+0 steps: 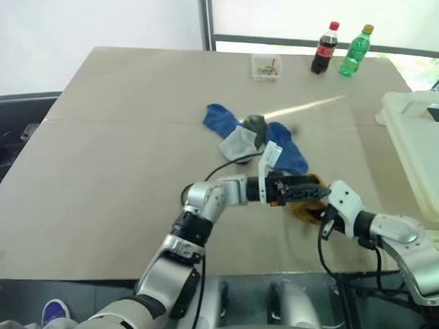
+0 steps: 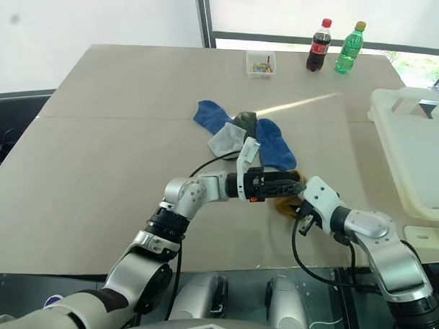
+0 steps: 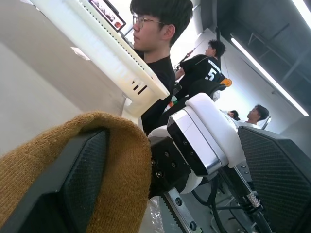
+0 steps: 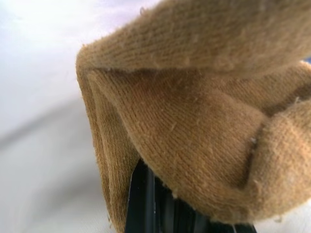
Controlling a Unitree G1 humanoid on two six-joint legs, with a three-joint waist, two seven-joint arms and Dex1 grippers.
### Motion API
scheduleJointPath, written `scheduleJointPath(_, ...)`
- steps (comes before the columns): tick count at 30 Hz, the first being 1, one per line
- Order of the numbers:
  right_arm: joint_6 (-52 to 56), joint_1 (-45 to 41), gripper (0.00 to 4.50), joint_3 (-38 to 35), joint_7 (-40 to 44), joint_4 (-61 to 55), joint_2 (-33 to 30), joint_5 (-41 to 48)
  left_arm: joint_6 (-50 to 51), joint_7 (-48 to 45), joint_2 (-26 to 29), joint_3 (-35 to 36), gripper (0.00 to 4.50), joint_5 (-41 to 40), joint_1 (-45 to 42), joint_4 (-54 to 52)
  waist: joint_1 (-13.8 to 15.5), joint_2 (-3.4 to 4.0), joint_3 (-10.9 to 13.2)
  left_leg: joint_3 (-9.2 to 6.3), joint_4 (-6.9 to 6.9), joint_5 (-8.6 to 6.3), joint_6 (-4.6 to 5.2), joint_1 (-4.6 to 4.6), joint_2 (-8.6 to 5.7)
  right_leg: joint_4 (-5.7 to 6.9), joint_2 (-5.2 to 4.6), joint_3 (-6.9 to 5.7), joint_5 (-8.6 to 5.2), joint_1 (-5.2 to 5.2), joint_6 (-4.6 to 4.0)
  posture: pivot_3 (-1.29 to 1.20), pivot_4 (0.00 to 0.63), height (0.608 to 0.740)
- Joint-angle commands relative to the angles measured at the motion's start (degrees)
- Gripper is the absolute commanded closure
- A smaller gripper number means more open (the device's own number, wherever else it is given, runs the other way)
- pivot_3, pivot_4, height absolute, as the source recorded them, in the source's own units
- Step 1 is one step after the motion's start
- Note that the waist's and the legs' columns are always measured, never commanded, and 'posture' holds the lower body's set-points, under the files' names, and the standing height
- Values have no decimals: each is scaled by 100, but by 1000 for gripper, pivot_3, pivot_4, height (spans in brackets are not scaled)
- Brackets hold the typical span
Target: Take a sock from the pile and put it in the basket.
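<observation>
Right gripper (image 2: 299, 202): clamped tight on a mustard sock (image 2: 287, 203), low over the table (image 2: 97, 167), just near of the pile (image 2: 242, 136).
Left gripper (image 2: 291, 187): jaws spread wide, reaching across; one finger (image 3: 73, 179) draped by the same sock.
Basket (image 2: 411, 157): cream-white, at the table's right edge, well apart from the sock.
Far edge: two bottles (image 2: 332, 47), small clear box (image 2: 260, 63).

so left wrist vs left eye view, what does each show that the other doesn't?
Left wrist only: people behind the basket, and the mustard knitted sock draped over one finger of the open left claw. Left eye only: the loose pile of blue, grey and olive socks, two plastic bottles, a small clear box. Both: mustard sock, cream-white plastic basket, right claw.
</observation>
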Motion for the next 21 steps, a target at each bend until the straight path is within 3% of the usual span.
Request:
scheduleJointPath(1,-205,-27,4500,30,-98,-323,-107,-179,-106,71,0,-606,50,664,50,441,9,-1,-1,-1,1,0,0,0,0,0,0,0,0,1,0,0,150,732)
scheduleJointPath(8,-13,-113,4500,-194,-303,-205,250,102,162,-179,207,-190,50,190,284,-104,-20,-1,-2,-3,5,0,1,1,0,-1,-2,-1,0,3,1,0,150,732)
scheduleJointPath(15,86,-225,4500,-366,-358,-53,380,283,122,-55,313,-246,50,443,367,-100,-1,2,3,-2,5,0,0,-1,3,5,1,-1,1,-1,0,0,150,732)
scheduleJointPath(21,9,-187,4500,-376,-232,-184,102,239,-159,135,41,-226,50,707,286,291,-4,3,3,-1,4,0,1,-2,0,3,-2,0,1,-1,0,0,150,732)
